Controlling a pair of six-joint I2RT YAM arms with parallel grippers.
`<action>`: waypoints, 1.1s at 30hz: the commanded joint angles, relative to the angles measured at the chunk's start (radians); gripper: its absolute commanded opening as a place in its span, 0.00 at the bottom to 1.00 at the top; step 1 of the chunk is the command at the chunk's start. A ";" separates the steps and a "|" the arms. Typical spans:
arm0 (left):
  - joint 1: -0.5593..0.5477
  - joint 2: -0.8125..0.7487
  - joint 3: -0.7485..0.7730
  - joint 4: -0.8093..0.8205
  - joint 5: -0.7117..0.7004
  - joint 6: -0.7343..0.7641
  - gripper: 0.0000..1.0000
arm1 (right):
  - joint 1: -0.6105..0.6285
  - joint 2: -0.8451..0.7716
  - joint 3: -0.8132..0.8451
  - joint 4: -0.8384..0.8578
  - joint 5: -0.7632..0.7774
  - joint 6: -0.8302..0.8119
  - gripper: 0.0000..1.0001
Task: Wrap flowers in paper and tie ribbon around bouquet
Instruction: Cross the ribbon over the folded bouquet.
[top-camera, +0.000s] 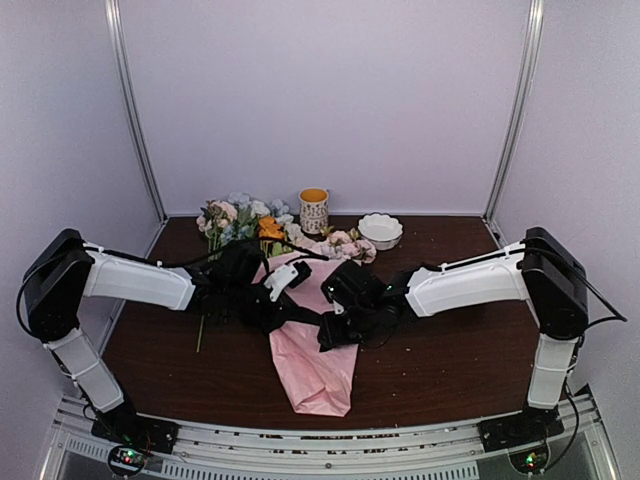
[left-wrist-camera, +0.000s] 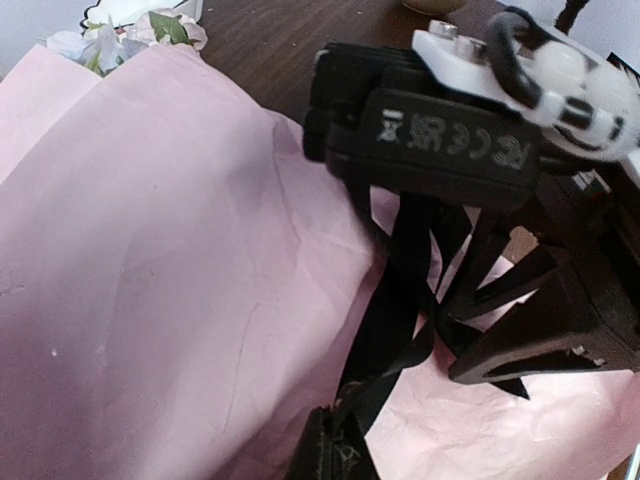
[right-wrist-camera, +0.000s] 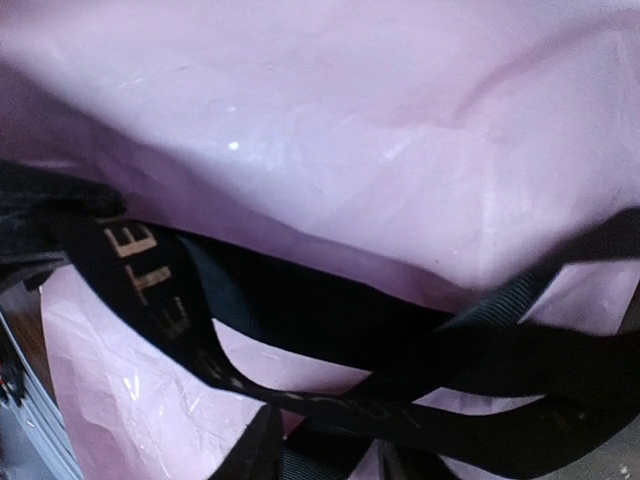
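Observation:
The bouquet (top-camera: 315, 345) lies across the middle of the table, a cone of pink paper (left-wrist-camera: 150, 250) with pink and white flowers (top-camera: 345, 245) at its far, wide end. The black ribbon (left-wrist-camera: 395, 300) crosses the paper in several strands (right-wrist-camera: 300, 310). My left gripper (left-wrist-camera: 335, 445) is shut on one ribbon end at the cone's left side (top-camera: 278, 312). My right gripper (top-camera: 335, 332) hovers low over the cone's right side. Its fingers (right-wrist-camera: 255, 450) stand apart with a ribbon strand between them. The left wrist view shows it close ahead (left-wrist-camera: 470, 340).
Loose flowers (top-camera: 235, 220) lie at the back left, one green stem running toward the left arm. A patterned mug (top-camera: 313, 208) and a white scalloped bowl (top-camera: 380, 230) stand at the back. Dark table surface (top-camera: 450, 350) shows on the right.

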 joint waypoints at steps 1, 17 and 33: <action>0.011 0.003 -0.007 0.045 0.011 -0.003 0.00 | -0.006 0.011 0.017 -0.046 0.036 -0.028 0.25; 0.016 -0.019 -0.042 0.046 -0.021 -0.008 0.00 | -0.062 -0.135 -0.111 -0.080 0.096 -0.101 0.00; 0.018 -0.014 -0.044 0.027 -0.034 -0.004 0.00 | -0.157 -0.455 -0.374 -0.220 0.035 -0.190 0.00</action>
